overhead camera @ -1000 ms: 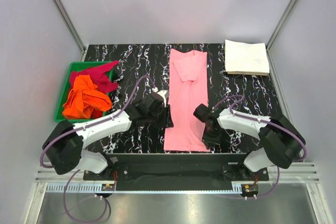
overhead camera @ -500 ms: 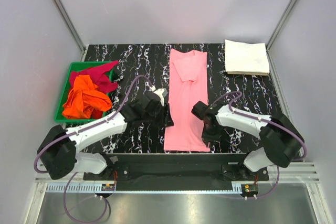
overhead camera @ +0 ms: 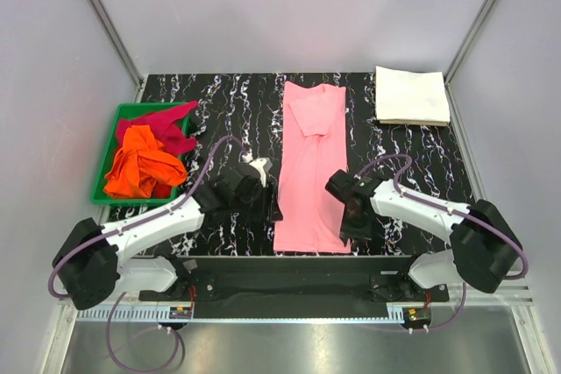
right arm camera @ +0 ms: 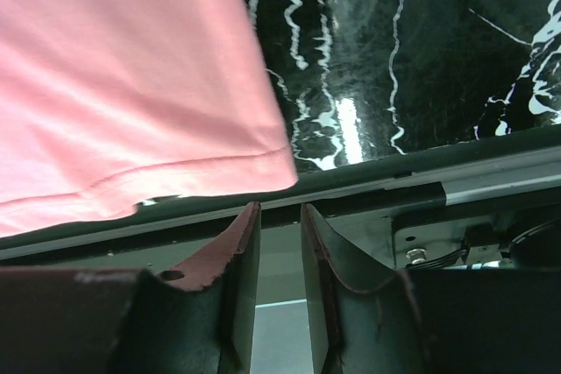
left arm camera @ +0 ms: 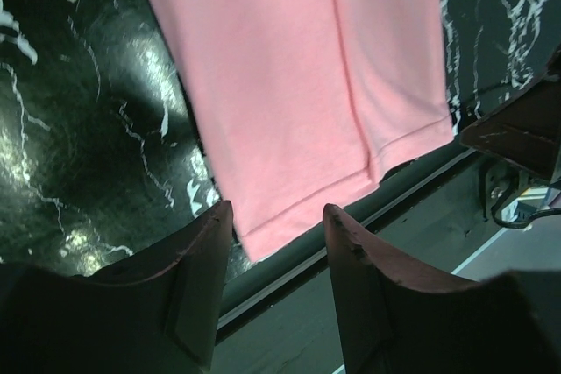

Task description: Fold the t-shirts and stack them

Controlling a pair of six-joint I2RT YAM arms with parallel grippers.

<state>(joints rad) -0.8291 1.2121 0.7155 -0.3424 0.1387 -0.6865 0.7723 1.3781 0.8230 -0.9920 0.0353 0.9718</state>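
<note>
Hem of the light pink t-shirt (overhead camera: 311, 172) lies right at the near edge of the counter (overhead camera: 228, 102), and my tools sit beside it, one at each corner. The left tool (left arm camera: 278, 212) is spread above the left hem corner, holding nothing. The right tool (right arm camera: 279, 209) is only narrowly parted just off the right corner, and it is empty too. The shirt is a long narrow strip running away from me up the middle. I judge it light, limp and likely to slide on the glossy marble, so I'd pinch both hem corners through all layers. Further out, the orange t-shirt (overhead camera: 140, 168) and magenta t-shirt (overhead camera: 171, 124) are bunched in the green tray (overhead camera: 127, 109). The folded white t-shirt (overhead camera: 412, 95) rests at the far right corner.
</note>
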